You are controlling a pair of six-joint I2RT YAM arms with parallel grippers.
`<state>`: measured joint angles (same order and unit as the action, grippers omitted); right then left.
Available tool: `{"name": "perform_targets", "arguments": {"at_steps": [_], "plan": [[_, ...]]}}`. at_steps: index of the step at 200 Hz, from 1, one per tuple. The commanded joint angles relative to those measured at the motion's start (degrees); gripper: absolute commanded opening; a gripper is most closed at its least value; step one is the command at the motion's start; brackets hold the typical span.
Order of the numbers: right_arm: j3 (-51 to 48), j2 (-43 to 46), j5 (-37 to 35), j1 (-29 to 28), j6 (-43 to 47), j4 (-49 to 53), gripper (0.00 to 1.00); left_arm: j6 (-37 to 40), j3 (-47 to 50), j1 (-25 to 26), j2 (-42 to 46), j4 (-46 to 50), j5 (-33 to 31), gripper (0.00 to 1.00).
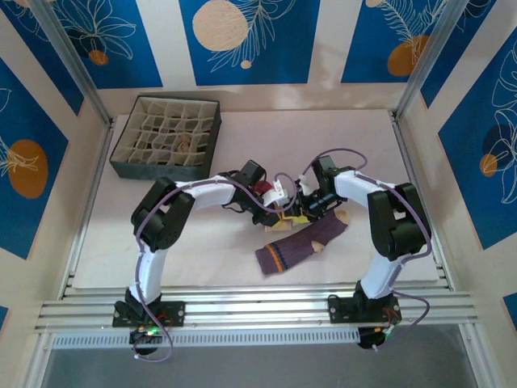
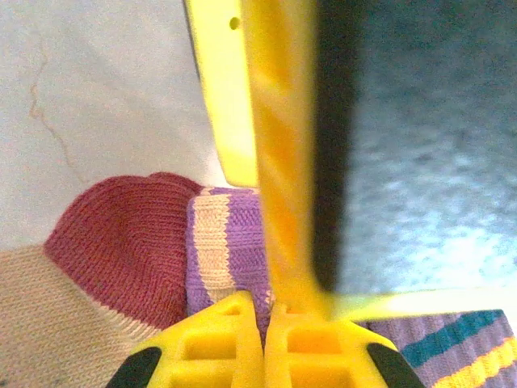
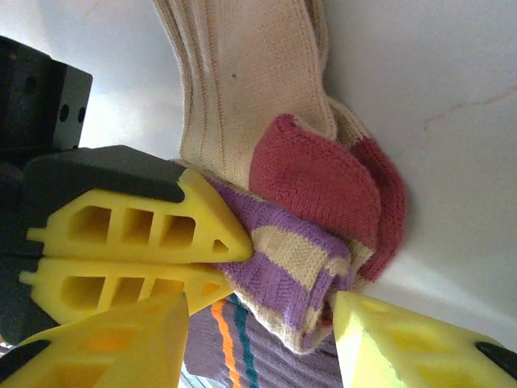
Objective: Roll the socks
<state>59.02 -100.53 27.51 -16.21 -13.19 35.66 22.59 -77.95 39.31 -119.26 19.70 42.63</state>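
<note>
Knit: ribbed purple sock (image 3: pixel 283 267) folded against red-toed cream sock (image 3: pixel 242 73) | left claw (image 3: pixel 234 265) pinching purple sock | right claw (image 3: pixel 260 303) parted

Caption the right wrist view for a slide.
Left gripper pinches the purple sock beside the cream sock; right gripper open.

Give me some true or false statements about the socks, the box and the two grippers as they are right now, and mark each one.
1. The left gripper is shut on the sock bundle. True.
2. The right gripper is clamped shut. False: its fingers stand apart.
3. The purple sock lies inside the grid box. False: it lies on the table, by the right arm.
4. The cream sock has a red toe. True.
</note>
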Motion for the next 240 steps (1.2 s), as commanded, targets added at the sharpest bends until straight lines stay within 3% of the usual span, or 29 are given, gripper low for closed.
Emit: {"name": "perform_targets", "arguments": {"at_steps": [1,47,72,92,113,139,192,240], "plan": [[-0.67,-0.45,2.53,-0.35,-1.14,-1.88,0.5,-5.51,0.25,-1.52,-3.53,5.29,0.9,0.0],[-0.11,-3.19,1.08,-1.95,-1.82,-2.72,0.48,-12.04,0.96,-3.77,-5.01,1.61,4.16,0.0],[1.79,-6.27,-2.11,-2.5,-2.36,-0.66,0.38,-12.27,0.96,-3.74,-5.36,1.66,4.26,0.0],[3.51,-8.54,-5.4,-2.78,-3.22,1.84,0.23,-12.46,2.3,-3.8,-4.4,-0.26,3.16,0.0],[4.9,-9.84,-7.65,-3.09,-3.68,4.38,0.12,-11.78,5.94,-3.51,-0.91,-4.71,1.59,0.1],[6.0,-11.14,-9.05,-3.32,-3.25,6.54,0.08,-8.85,11.78,-2.85,4.58,-12.03,0.25,0.16],[6.28,-11.97,-9.68,-4.25,-3.07,7.32,0.06,-4.3,23.78,-0.35,15.93,-29.5,-8.93,0.31],[6.61,-12.18,-9.5,-4.66,-2.94,7.65,0.04,5.58,34.39,6.0,21.21,-45.33,-24.17,0.37]]}}
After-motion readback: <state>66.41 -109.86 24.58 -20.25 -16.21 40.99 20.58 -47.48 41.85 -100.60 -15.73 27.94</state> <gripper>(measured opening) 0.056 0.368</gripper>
